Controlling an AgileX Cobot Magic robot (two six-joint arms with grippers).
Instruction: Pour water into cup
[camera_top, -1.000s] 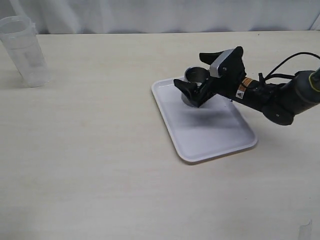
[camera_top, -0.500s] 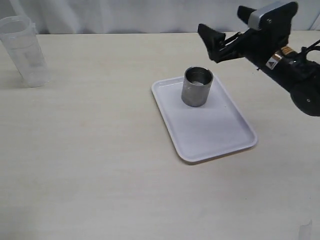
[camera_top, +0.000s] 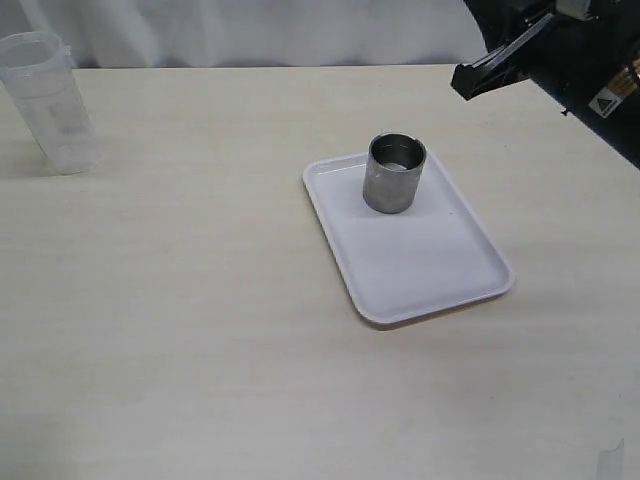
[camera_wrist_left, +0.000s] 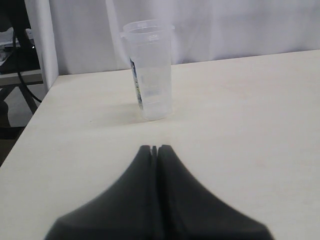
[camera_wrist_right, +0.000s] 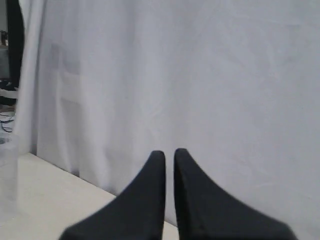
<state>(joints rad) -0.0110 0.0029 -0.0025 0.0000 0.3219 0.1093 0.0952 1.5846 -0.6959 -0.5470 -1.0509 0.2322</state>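
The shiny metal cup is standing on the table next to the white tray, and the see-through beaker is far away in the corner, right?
No. The exterior view shows the metal cup standing on the white tray, not beside it. The see-through beaker is indeed far away in the corner.

The cup (camera_top: 394, 175) is gleaming shiny grey on its wall and showing dark inside. The tray (camera_top: 430, 275) is looking plain white. The table (camera_top: 180, 330) is showing pale beige with a faint wood grain. The measuring beaker (camera_wrist_left: 149, 70) is appearing translucent and colourless, carrying small blue print down one side. The curtain (camera_wrist_right: 210, 75) is showing white. The left gripper (camera_wrist_left: 155, 149) and right gripper (camera_wrist_right: 169, 152) are both showing matt black.
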